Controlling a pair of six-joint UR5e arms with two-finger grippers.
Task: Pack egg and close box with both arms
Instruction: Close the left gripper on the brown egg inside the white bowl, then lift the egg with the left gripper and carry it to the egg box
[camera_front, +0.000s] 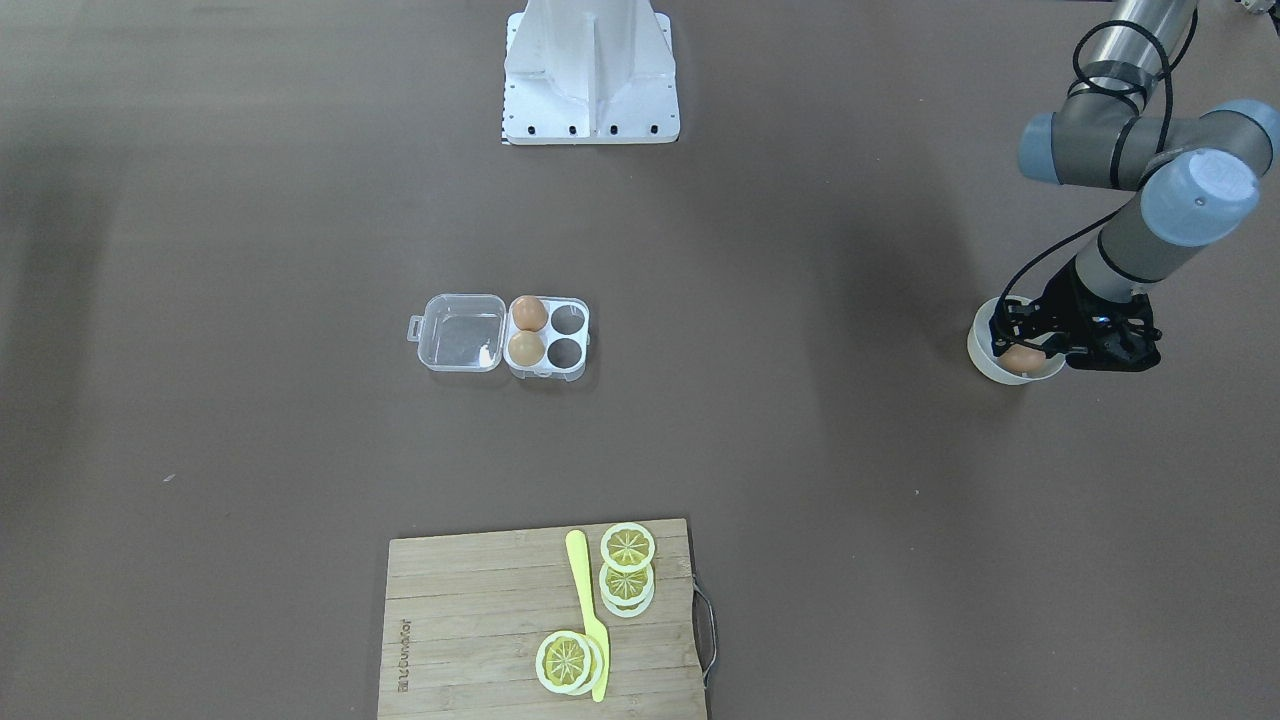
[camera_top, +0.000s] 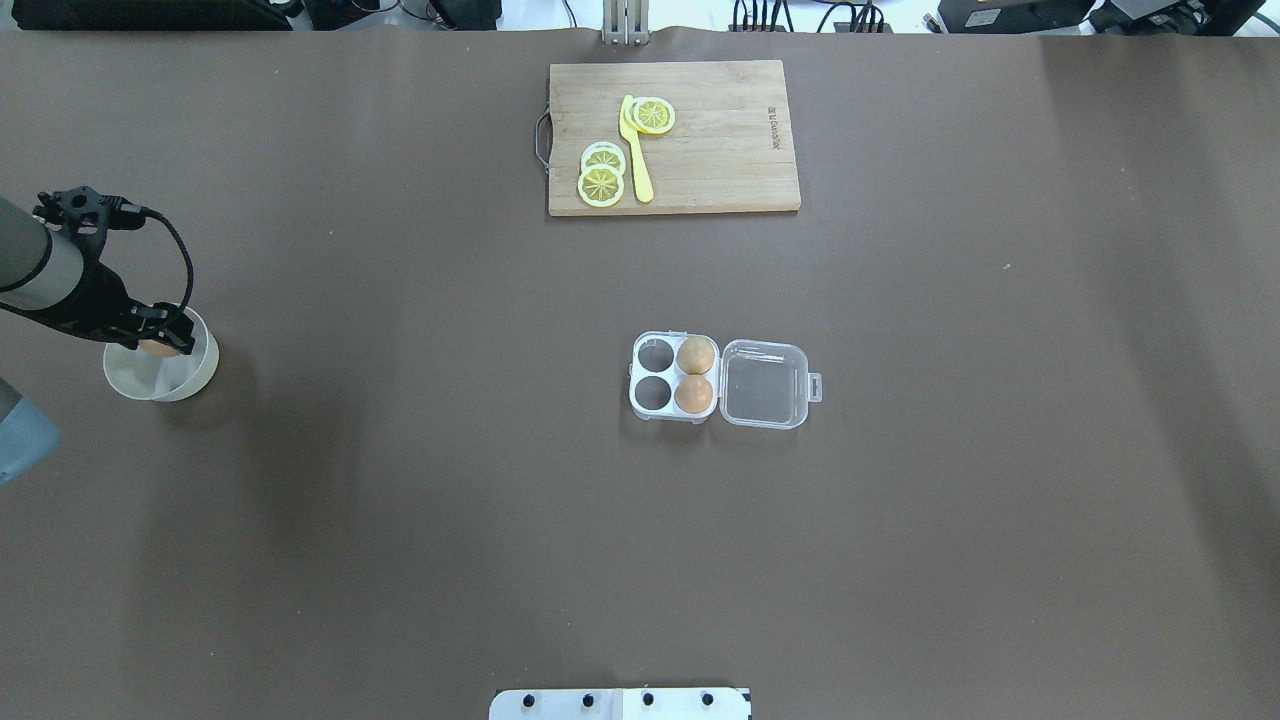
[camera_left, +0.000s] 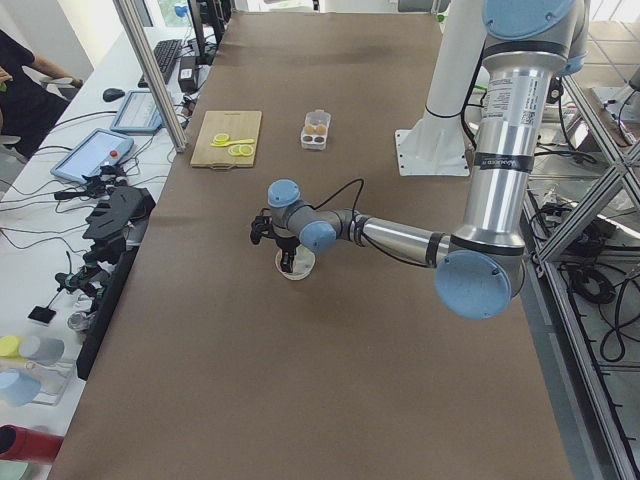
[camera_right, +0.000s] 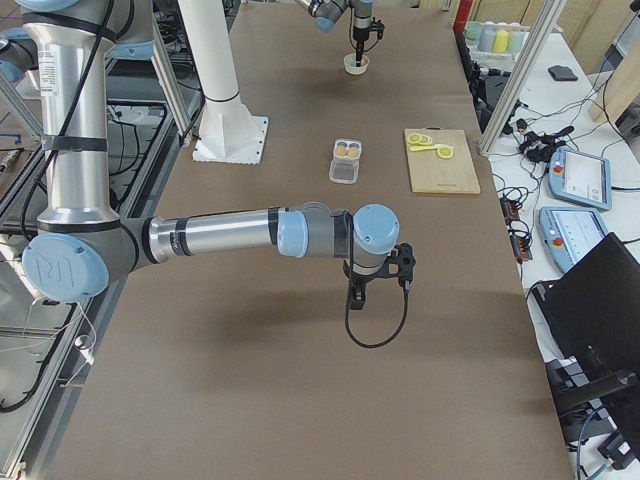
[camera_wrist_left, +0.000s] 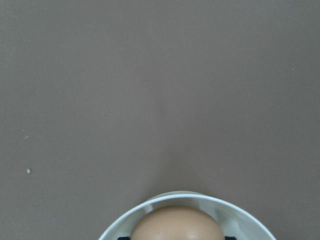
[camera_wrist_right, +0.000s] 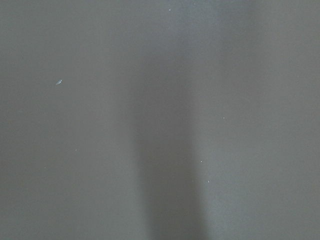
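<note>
A brown bench (camera_top: 400, 500) seen from above, robot at the near edge.

At the bench's left edge stands an off-white bowl (camera_top: 195, 375). The left arm (camera_top: 40, 275) reaches in from the left, and its left end effector (camera_top: 158, 338) points down into the bowl. The egg (camera_wrist_left: 176, 226), reddish-brown, lies inside the bowl towards its far side, with a black finger at each side of it. The fingers are clenched on the egg.

At the middle of the far edge lies a wooden cutting board (camera_top: 720, 150) carrying lemon slices (camera_top: 601, 184) and a yellow knife (camera_top: 636, 160).

In the bench's centre sits the box (camera_top: 674, 375), open, its clear lid (camera_top: 765, 385) lying flat to the right. The two cells beside the hinge hold a tan egg (camera_top: 697, 354), farther, and a brown egg (camera_top: 694, 394), nearer. The two left cells are empty.

Near the right end of the bench, in the side view only, the right arm (camera_right: 220, 233) stretches out over bare bench, and the right end effector (camera_right: 357, 297) points down. Its grip cannot be told.
</note>
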